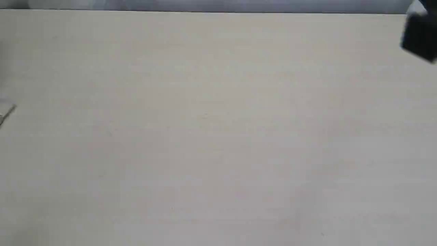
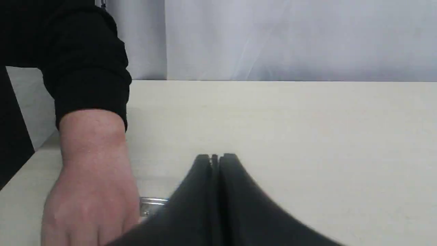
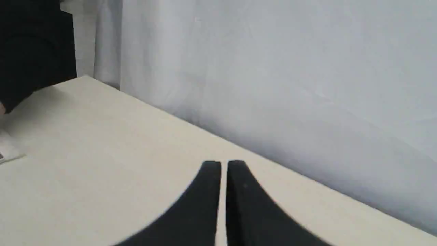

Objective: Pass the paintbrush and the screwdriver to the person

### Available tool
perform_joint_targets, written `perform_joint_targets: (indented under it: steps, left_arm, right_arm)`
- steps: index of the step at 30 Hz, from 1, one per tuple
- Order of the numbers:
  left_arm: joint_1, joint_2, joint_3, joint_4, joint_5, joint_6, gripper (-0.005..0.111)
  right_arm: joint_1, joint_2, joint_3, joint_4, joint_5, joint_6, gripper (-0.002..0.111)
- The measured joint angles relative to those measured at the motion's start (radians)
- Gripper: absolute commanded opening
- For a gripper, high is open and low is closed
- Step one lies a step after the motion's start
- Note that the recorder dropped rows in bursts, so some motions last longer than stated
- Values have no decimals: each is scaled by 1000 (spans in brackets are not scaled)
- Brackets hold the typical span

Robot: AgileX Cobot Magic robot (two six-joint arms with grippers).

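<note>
The person's bare hand [image 2: 92, 191] with a black sleeve cuff [image 2: 85, 92] rests palm-down on the table beside my left gripper [image 2: 215, 157], which is shut with nothing between its fingers. A silver metal piece [image 2: 152, 203], likely the paintbrush's ferrule, pokes out between the hand and the gripper; the rest of the brush is hidden. My right gripper [image 3: 223, 164] is shut and empty above the table near its far edge. A pale flat end [image 3: 8, 150] lies at the edge of the right wrist view, below the sleeve [image 3: 34, 51]. The screwdriver is out of view.
The cream table [image 1: 218, 136] fills the exterior view, with a thin grey sliver [image 1: 7, 112] at its left border and a dark part of the right arm [image 1: 420, 37] at the top right. A pale curtain [image 3: 273, 68] hangs behind the table's far edge.
</note>
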Motion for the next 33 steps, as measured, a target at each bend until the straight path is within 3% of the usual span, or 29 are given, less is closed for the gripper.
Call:
perform_joint_targets:
  steps: [5, 9, 20, 24, 28, 33]
  left_arm:
    - [0, 0, 0, 0, 0, 0, 0]
    - [0, 0, 0, 0, 0, 0, 0]
    - [0, 0, 0, 0, 0, 0, 0]
    - [0, 0, 0, 0, 0, 0, 0]
    - [0, 0, 0, 0, 0, 0, 0]
    - [0, 0, 0, 0, 0, 0, 0]
  right_arm:
    - [0, -218, 144, 24, 164, 33, 5]
    - [0, -368, 162, -18, 278, 37, 5]
    - [-17, -618, 184, -44, 343, 118, 5]
    - [-160, -594, 266, -42, 230, 170, 5]
    - [-397, -534, 397, 2, 1, 187, 5]
    - [-593, -498, 550, 54, -239, 186, 5]
